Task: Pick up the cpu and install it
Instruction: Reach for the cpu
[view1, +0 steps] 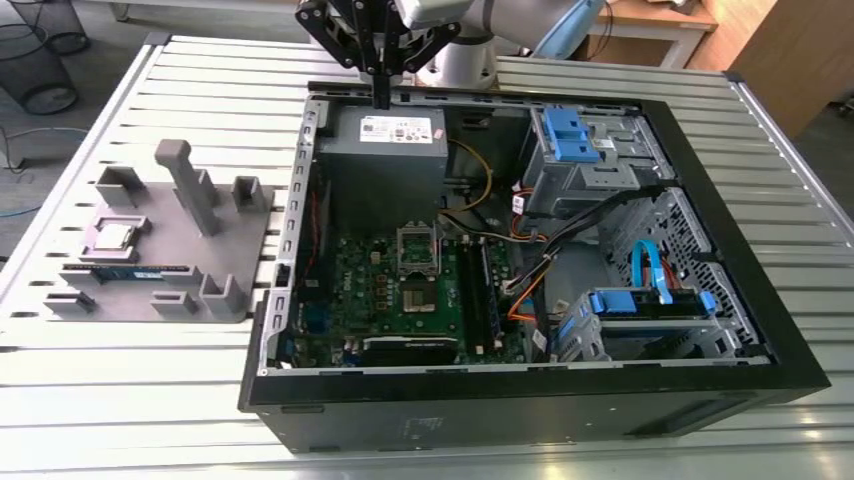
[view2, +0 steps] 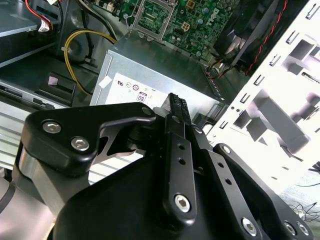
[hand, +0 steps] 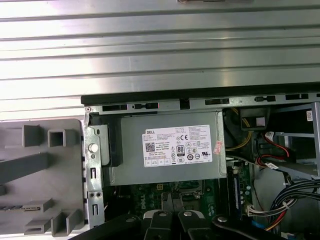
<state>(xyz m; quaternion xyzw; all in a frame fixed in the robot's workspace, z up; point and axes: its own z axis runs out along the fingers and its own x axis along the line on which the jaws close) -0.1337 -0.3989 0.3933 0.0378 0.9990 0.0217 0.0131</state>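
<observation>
Robot arm poised over an open desktop computer case (view1: 747, 330) on a slatted metal table (view1: 147, 400). In the upper middle of the exterior view, the black gripper (view1: 383, 102) points straight down, its two fingers pressed together into one thin bar with nothing between them. The second wrist view shows the gripper (view2: 175, 101) the same way: closed tight, ribbed tips meeting, empty. It hangs above the grey power supply (view1: 384, 135) at the far end of the case and touches nothing that can be seen; in the first wrist view that labelled power supply (hand: 167, 152) lies directly beneath the camera.

The cpu (view1: 114, 236), a small square chip with a silvery top, lies flat in a recess of the grey holder (view1: 174, 245) on the exterior view's left, outside the case and well apart from the gripper. A long narrow memory stick (view1: 127, 270) rests on the same holder, just nearer the camera than the chip. Inside the case, the green motherboard (view1: 367, 290) carries the metal socket frame (view1: 418, 248) near the frame's centre.
</observation>
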